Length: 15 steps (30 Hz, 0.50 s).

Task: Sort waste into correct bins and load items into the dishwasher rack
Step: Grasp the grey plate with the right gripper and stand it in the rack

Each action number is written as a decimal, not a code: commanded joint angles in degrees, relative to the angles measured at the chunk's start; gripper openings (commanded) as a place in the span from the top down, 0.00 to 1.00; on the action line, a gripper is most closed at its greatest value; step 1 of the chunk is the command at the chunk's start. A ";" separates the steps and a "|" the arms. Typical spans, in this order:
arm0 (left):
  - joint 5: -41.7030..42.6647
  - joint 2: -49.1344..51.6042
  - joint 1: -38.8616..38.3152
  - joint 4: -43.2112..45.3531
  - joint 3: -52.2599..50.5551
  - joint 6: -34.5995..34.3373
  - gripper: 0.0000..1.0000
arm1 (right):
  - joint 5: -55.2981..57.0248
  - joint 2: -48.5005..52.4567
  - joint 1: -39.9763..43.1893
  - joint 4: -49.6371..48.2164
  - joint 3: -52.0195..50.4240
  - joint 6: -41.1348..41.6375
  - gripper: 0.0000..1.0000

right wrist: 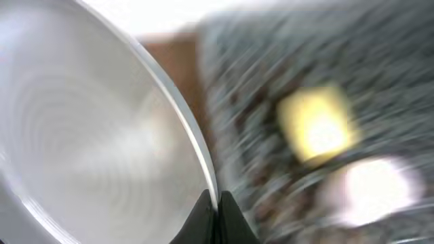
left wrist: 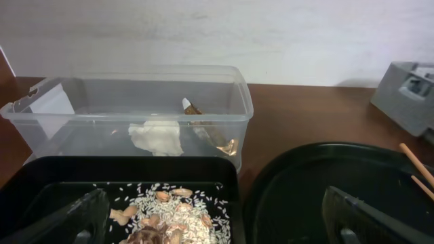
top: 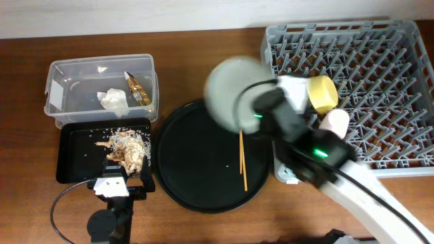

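Observation:
My right gripper (right wrist: 217, 203) is shut on the rim of the light grey round plate (top: 234, 91), held tilted in the air at the left edge of the grey dishwasher rack (top: 386, 81); the plate (right wrist: 88, 135) fills the left half of the right wrist view. A yellow bowl (top: 322, 93) and a pink cup (top: 334, 122) sit in the rack. Chopsticks (top: 243, 159) lie on the round black tray (top: 190, 169). The clear tub (top: 64, 88) holds the white napkin (top: 114, 100) and the gold wrapper (top: 137, 88). The black rectangular tray (top: 74, 159) holds food scraps with rice (top: 125, 149). My left gripper (left wrist: 217, 220) is open above it.
The brown table edge runs along the back. In the left wrist view the clear tub (left wrist: 135, 102) stands behind the black tray (left wrist: 41, 176), with the round tray (left wrist: 325, 176) to the right. A cable loops near the left arm base (top: 61, 203).

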<state>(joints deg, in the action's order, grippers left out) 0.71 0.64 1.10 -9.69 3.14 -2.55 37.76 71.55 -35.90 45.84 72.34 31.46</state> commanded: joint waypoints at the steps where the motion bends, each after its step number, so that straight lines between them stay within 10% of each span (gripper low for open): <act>1: 0.44 -0.31 0.31 0.02 -0.31 0.70 0.01 | 32.15 -4.24 8.57 -3.02 0.11 -10.21 0.96; 4: 0.44 -0.31 0.31 0.02 -0.31 0.70 0.01 | 27.93 2.25 27.23 -19.45 0.09 -27.41 0.96; 8: 0.44 -0.31 0.31 0.02 -0.31 0.70 0.01 | 27.89 19.45 36.02 -38.40 0.09 -49.75 0.96; 13: 0.44 -0.31 0.31 0.02 -0.31 0.70 0.01 | 28.89 33.62 37.83 -44.09 0.09 -58.64 0.96; 14: 0.44 -0.31 0.31 0.02 -0.31 0.70 0.01 | 28.87 33.64 36.89 -44.11 0.09 -58.40 0.87; 15: 0.44 -0.31 0.31 0.02 -0.31 0.70 0.01 | 28.92 32.87 34.84 -44.65 0.11 -58.45 0.32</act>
<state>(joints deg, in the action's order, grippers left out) 0.71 0.62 1.10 -9.65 3.09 -2.55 65.32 104.86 1.48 2.09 72.16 -26.00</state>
